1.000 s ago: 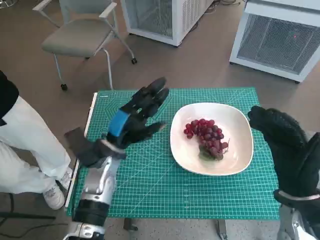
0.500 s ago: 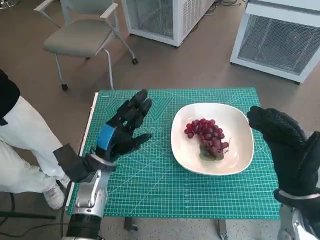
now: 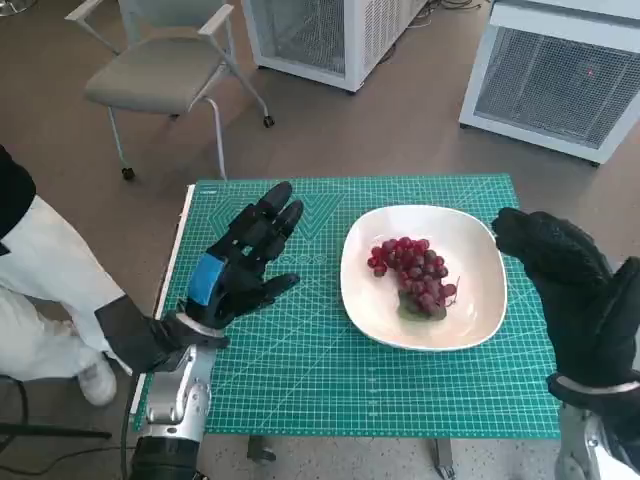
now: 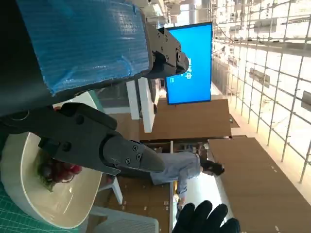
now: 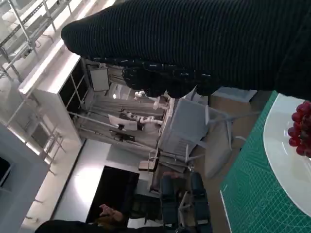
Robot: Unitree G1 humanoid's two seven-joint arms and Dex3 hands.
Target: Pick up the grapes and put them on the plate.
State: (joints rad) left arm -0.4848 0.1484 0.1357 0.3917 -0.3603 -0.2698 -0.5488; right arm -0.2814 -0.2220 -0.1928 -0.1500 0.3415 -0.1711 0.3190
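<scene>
I've got the grapes (image 3: 413, 275) sitting in the white plate (image 3: 470, 320), a dark red bunch lying toward the middle of the dish, with a bit of green under its near end. The plate rests on the green cutting mat (image 3: 300, 370) that covers the small table, over on my right half of it. My left hand (image 3: 240, 262) hangs above the mat just left of the plate, fingers apart and stretched forward, blue tape showing on its back, nothing in it. From the left wrist camera I see those black fingers (image 4: 104, 145) spread in front of the plate (image 4: 29, 204), with the grapes (image 4: 58, 171) peeking out beyond them. My right hand (image 3: 560, 275), in the knitted glove, is at the plate's right edge, over its rim, holding nothing that I can see; whether its fingers are curled or apart I cannot tell. The right wrist camera catches the plate's rim (image 5: 282, 160) and a few grapes (image 5: 302, 131) at the edge. A grey chair (image 3: 160, 70) stands beyond the table, and a person in white trousers (image 3: 50, 290) is at my left.
</scene>
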